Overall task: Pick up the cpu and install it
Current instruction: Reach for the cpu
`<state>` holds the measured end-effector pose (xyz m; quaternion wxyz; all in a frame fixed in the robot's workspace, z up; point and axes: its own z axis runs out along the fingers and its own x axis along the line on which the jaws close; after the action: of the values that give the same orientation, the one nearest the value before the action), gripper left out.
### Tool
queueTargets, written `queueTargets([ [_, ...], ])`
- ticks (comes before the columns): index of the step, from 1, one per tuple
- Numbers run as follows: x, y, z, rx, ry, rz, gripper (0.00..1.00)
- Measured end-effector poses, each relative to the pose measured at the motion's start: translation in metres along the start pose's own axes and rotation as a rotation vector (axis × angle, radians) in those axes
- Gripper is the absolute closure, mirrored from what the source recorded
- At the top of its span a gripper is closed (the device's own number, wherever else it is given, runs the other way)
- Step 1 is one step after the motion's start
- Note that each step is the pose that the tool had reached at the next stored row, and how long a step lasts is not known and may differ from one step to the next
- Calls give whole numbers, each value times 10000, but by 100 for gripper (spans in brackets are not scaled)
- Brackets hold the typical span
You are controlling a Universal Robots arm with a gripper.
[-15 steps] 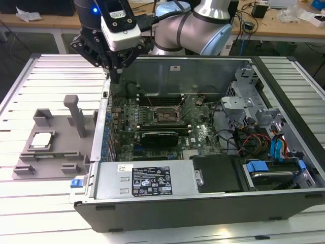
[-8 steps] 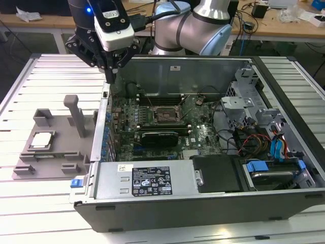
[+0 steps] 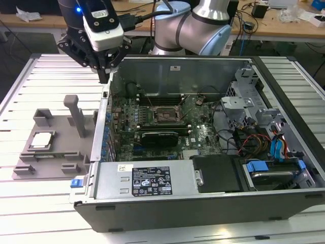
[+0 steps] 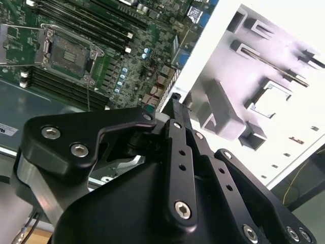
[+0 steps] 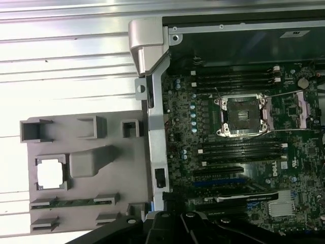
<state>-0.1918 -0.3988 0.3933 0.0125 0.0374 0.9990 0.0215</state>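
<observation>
Exterior view, left to right: the cpu lay flat in its recess on the grey tray. The gripper hung above the case wall, jaws apparently closed and empty. The socket stood open. Likely hazard: a descent here could strike the wall or the tray's post, and closed jaws could only press on the cpu.

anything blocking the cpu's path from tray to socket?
Yes: the case's upright side wall stands between the cpu in its grey tray and the socket. Nothing visible lies on the socket itself.
</observation>
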Motion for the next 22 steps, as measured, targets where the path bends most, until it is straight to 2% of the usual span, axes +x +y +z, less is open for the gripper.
queueTargets([
  [13,188,-14,-5,-1,0,0,89],
  [17,305,-23,-8,0,0,-1,89],
  [22,397,-30,-10,0,0,0,89],
])
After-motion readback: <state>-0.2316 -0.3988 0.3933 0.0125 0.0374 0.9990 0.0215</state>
